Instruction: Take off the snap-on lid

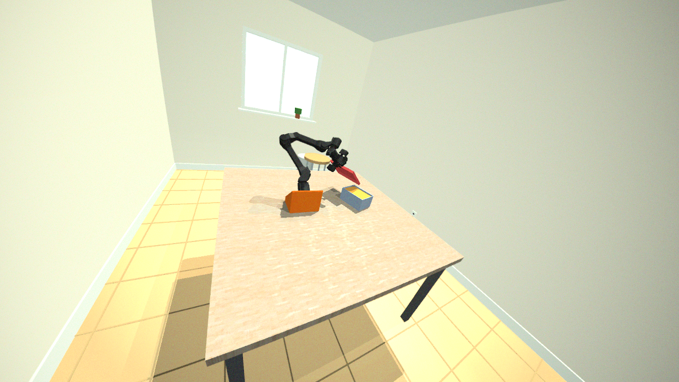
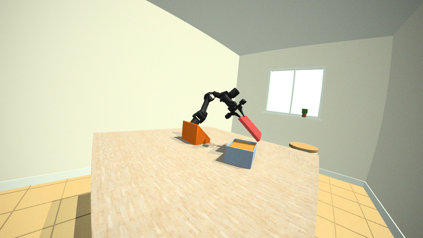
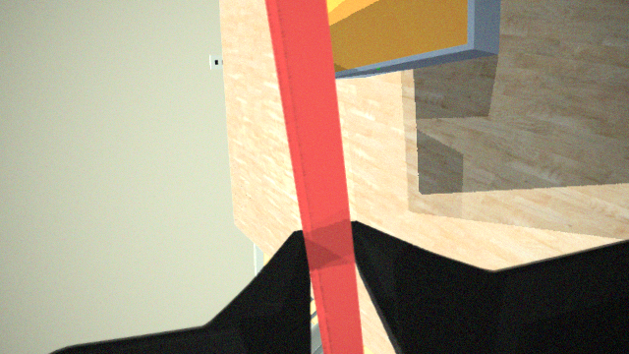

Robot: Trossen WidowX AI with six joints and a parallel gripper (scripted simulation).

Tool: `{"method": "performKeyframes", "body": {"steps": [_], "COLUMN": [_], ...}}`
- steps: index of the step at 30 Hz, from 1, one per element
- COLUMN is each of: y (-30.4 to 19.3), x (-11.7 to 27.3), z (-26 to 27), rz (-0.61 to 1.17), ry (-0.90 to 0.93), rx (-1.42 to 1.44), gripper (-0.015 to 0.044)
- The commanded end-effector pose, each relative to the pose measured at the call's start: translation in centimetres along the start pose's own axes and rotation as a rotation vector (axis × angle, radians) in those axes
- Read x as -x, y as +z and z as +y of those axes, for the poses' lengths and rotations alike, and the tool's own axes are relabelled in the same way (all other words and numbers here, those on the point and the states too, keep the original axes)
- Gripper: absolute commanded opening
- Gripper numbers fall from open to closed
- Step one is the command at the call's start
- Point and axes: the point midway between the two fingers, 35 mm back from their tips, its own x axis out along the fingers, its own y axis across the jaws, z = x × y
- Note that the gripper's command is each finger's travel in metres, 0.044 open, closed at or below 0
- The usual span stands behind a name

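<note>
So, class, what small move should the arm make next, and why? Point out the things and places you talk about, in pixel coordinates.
Probably carry the lid (image 1: pixel 348 174) (image 2: pixel 250 128) (image 3: pixel 321 147) further clear of the box (image 1: pixel 355 203) (image 2: pixel 239 156) (image 3: pixel 484 29), then level it: it hangs steeply tilted in the closed jaws, above the table (image 1: pixel 303 266) (image 2: pixel 165 189) (image 3: pixel 373 162), with the box close by.
</note>
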Motion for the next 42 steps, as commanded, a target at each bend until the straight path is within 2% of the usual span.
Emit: {"method": "performKeyframes", "body": {"steps": [1,42], "y": [-0.6,-8.8], "x": [0.2,1.1], "z": [0.1,-0.6], "rz": [-0.007,-0.004], "ry": [0.008,0.010], "rx": [0.001,-0.002], "gripper": [0.0000,0.0000]}}
